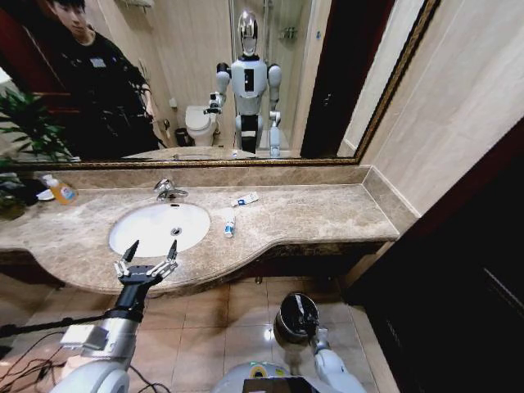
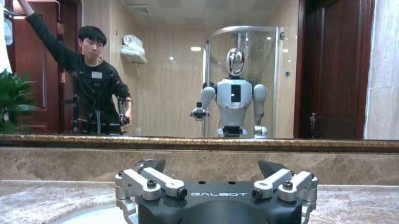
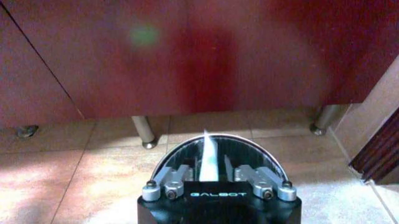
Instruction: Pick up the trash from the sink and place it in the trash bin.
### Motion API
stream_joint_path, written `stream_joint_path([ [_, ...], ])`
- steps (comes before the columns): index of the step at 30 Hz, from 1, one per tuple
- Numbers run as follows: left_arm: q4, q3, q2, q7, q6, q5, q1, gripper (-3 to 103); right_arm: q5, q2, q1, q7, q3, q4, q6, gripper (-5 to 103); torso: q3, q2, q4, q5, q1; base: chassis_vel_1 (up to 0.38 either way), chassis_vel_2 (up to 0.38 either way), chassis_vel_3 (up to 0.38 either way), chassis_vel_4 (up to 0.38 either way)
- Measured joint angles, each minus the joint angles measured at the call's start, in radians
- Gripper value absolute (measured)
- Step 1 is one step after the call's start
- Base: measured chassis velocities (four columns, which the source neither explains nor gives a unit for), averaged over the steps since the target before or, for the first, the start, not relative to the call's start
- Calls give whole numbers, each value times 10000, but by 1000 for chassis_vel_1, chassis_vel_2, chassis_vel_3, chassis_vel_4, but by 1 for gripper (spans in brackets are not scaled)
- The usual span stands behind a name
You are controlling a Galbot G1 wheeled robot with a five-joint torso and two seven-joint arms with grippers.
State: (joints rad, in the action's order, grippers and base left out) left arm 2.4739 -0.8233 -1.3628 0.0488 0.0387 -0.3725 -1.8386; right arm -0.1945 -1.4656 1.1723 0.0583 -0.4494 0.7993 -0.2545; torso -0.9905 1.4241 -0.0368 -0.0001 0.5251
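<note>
The one word that can be read is "GALBOT", in pale capital letters on the black body of the left hand and again on the black body of the right hand. Nothing else is legible.

sink set in bench, your left | two tubes right of it | trash bin on floor below
</note>
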Motion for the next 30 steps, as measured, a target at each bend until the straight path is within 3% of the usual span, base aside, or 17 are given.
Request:
stream_joint_path([
  [2,0,0,0,0,0,0,0,100,11,-11,59,-25,3,79,-2,40,0,0,0,0,0,0,0,0,0],
  [4,0,0,0,0,0,0,0,100,23,-17,80,-35,4,117,-2,40,0,0,0,0,0,0,0,0,0],
  [11,0,0,0,0,0,0,0,100,93,-88,156,-118,4,362,18,73,0,0,0,0,-1,0,0,0,0],
  [14,0,0,0,0,0,0,0,100,93,-102,179,-131,2,415,27,78,0,0,0,0,-2,0,0,0,0],
  [19,0,0,0,0,0,0,0,100,90,-139,300,-209,-2,708,47,97,0,0,0,0,-1,0,0,0,0],
  [30,0,0,0,0,0,0,0,100,70,-25,1005,-472,-35,2775,230,100,0,0,1,0,-1,0,0,0,0],
])
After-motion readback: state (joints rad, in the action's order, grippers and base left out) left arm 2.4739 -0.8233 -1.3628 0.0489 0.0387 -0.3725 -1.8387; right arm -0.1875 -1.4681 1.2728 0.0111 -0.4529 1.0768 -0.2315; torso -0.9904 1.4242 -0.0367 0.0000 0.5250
